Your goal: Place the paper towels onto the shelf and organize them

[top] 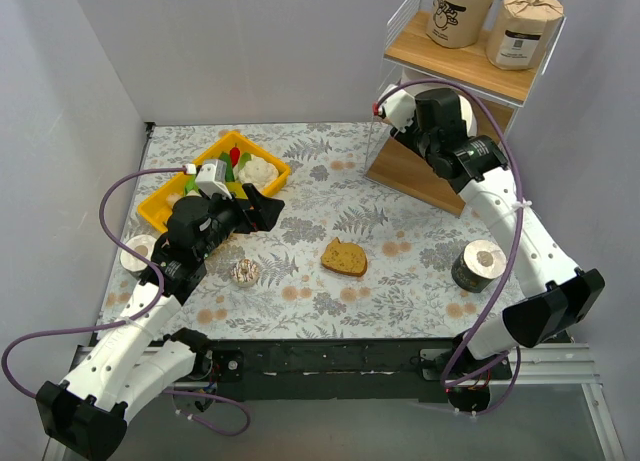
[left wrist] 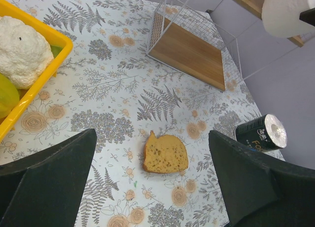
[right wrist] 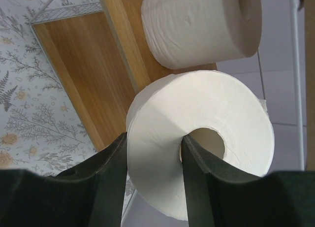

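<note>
At one o'clock, by the shelf (top: 462,66), clamps a white roll (right wrist: 162,113), nearly hidden from above, with right gripper (right wrist: 152,141); holds left gripper (left wrist: 151,138) wide apart, empty.

Lab: bare walls (top: 250,41), robot table (top: 410,271)

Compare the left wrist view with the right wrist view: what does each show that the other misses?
Only the left wrist view: the yellow tray holding the cauliflower, the bread slice and a dark-wrapped roll. Only the right wrist view: the right gripper, jaws shut on the wall of a white roll, one jaw inside its core, and a second white roll on the shelf beyond. Both: the bottom board, the fern-print tablecloth, and probably that held roll, at the left view's top right corner.
</note>
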Motion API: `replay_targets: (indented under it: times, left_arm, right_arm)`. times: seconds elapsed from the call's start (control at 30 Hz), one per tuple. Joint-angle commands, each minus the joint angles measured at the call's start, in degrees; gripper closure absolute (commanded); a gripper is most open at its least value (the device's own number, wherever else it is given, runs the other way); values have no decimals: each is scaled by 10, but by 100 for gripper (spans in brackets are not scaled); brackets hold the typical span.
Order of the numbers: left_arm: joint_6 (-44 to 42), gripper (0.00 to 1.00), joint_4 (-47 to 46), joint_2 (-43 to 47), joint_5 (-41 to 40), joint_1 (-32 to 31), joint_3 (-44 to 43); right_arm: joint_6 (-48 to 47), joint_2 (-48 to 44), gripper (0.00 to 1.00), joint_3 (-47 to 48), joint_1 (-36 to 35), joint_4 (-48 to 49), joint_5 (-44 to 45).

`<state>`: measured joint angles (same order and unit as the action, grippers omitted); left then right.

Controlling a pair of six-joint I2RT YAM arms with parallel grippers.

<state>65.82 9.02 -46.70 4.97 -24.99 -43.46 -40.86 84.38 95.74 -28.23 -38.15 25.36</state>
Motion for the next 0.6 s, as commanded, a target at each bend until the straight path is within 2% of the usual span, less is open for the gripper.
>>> replay_targets:
  times: [0.0,0.3,0.4,0.5,0.57]
  left_arm:
    - [-7,2,0,4,4,-2,-2]
    - [-6,2,0,4,7,-2,-2]
    - [-7,2,1,4,7,-2,-2]
    - [-6,2,1,3,6,-2,-2]
    - [-7,2,1,3,7,-2,-2]
  right_arm:
    - [-23,-34,62,2,19,52,7]
    - [-39,-35,59,-6,55,77,-5]
    - [-51,-33,55,-9,60,89,-2]
    - [-66,-34,47,-9,61,107,9]
    - [-73,-35,46,-7,61,113,22]
